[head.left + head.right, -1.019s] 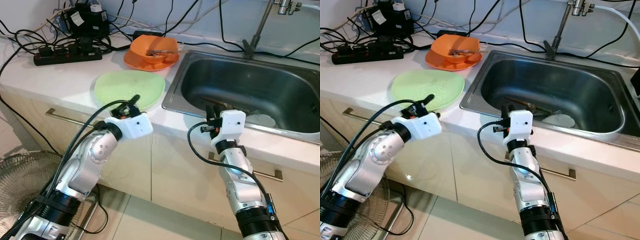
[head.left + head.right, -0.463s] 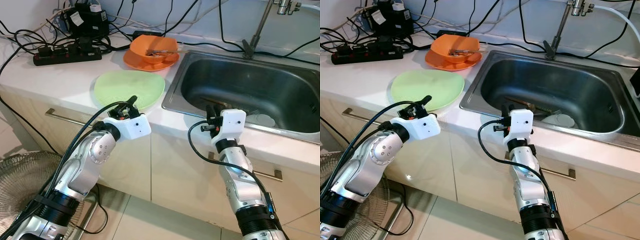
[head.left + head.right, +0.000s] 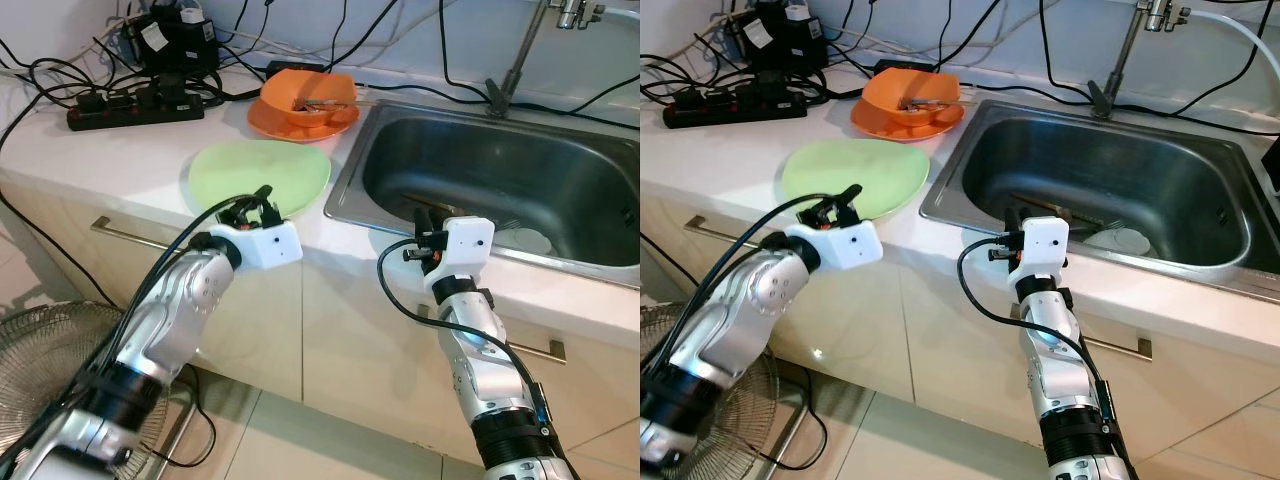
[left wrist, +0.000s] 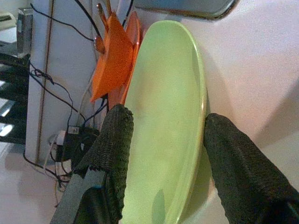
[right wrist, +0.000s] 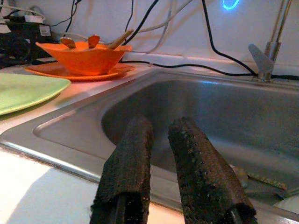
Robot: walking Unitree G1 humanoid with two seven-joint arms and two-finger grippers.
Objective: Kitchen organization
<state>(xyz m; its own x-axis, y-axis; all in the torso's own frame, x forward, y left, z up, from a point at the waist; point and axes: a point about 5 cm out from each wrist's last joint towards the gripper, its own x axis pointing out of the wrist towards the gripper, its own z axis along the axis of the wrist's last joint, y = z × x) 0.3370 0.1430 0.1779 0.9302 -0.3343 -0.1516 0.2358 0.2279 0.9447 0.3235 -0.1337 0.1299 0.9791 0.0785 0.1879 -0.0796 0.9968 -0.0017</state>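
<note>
**Left gripper spread at the rim of the green plate**

While the right arm idles at the sink's front edge, the left gripper [image 4: 161, 154] sits at the near rim of the green plate [image 3: 258, 176], its two black fingers spread wide. In the left wrist view one finger lies over the plate's face and the other outside its edge, so the rim runs between them; whether either pad touches the plate cannot be told.

The green plate is pale lime, round, shallow and glossy, with a thin raised lip and nothing on it. It lies flat on the white counter [image 3: 120, 150], just beside the left wall of the steel sink [image 3: 500, 180].

From the plate, at about 1 o'clock and close by, stands an orange bowl [image 3: 307, 98] on an orange plate [image 3: 275, 125]. The bowl has angular sides, and brown utensil handles stick up out of it. At 10 o'clock from the green plate, well apart, a black power strip [image 3: 135, 108] lies among tangled black cables.

The right gripper [image 5: 159, 177] is held over the front lip of the sink, pointing into the basin, its fingers close together with a narrow gap and nothing between them. In the basin beyond lie a small white dish [image 3: 528, 240] and some dark utensils. A faucet [image 3: 520, 50] rises at the sink's far edge. On the floor at the lower left stands a wire fan guard [image 3: 50, 350].
</note>
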